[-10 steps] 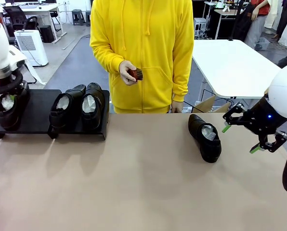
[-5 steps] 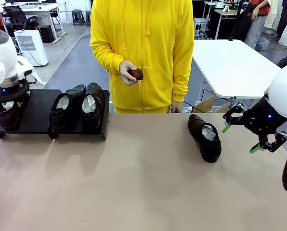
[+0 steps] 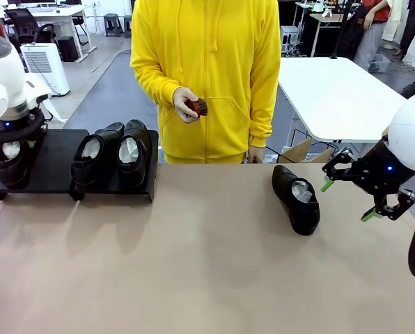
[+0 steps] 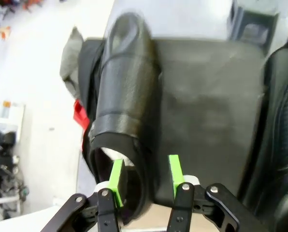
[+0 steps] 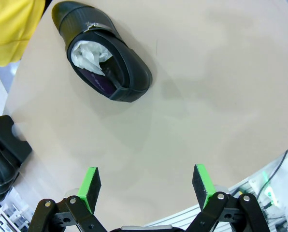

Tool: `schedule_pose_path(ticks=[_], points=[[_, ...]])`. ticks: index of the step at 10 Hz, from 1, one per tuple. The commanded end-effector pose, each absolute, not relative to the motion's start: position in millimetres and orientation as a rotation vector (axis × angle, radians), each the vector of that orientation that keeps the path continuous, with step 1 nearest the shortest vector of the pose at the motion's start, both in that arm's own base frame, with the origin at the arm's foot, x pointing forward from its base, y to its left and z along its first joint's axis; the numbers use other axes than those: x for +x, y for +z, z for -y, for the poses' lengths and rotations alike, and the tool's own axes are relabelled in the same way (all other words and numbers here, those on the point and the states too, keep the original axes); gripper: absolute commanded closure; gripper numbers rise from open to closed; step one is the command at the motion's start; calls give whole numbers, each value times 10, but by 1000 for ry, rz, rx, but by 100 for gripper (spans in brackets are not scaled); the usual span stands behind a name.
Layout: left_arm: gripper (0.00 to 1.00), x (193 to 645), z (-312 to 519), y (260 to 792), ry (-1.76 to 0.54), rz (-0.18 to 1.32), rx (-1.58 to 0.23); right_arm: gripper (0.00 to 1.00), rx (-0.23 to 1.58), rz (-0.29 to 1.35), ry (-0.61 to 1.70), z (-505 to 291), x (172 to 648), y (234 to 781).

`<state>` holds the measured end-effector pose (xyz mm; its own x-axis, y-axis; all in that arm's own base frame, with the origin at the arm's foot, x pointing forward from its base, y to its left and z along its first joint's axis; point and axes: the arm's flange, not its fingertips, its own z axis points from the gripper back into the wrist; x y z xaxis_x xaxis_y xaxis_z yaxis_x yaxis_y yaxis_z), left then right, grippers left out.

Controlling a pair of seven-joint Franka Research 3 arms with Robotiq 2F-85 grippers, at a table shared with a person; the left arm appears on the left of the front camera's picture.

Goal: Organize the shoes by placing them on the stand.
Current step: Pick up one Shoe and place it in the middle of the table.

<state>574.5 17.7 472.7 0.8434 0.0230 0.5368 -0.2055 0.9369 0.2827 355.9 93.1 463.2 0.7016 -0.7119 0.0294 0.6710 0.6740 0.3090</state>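
Shoes (image 3: 112, 156) sit three on the stand (image 3: 54, 163); the left end effector (image 4: 145, 180) is part-open at the left-end shoe's (image 4: 124, 111) heel wall. The fourth (image 3: 297, 197) lies near the surface's far right edge, awaiting the wide-open right end effector (image 5: 146, 186).

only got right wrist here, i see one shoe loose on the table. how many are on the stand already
Observer: Three. The left-end shoe sits on the stand, and a pair of shoes stands side by side toward its right end.
Operator: whats the left arm doing
Observer: The left gripper is at the left-end shoe's heel, one pad inside the opening and one outside the wall. It is not clamped.
Operator: person in the way
Observer: No. The person's hand holds a small brown brush at waist height, behind the table's far edge.
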Motion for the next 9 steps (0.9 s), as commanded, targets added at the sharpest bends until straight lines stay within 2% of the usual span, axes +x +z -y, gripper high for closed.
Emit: schedule_pose_path(ticks=[1, 3, 5, 7, 9], points=[[52, 5317, 123, 5191, 136, 694, 262, 0, 294, 160, -762, -923, 3568, 4636], [52, 4830, 431, 5482, 135, 679, 201, 0, 294, 160, -762, -923, 3568, 4636], [52, 4367, 675, 5539, 84, 396, 98, 0, 286, 152, -781, -931, 3560, 4632], [52, 4018, 853, 5469, 41, 84, -46, 0, 213, 216, -628, -1142, 3717, 4812], [52, 3903, 894, 5426, 30, -20, -119, 0, 137, 245, -507, -1329, 3975, 5028]])
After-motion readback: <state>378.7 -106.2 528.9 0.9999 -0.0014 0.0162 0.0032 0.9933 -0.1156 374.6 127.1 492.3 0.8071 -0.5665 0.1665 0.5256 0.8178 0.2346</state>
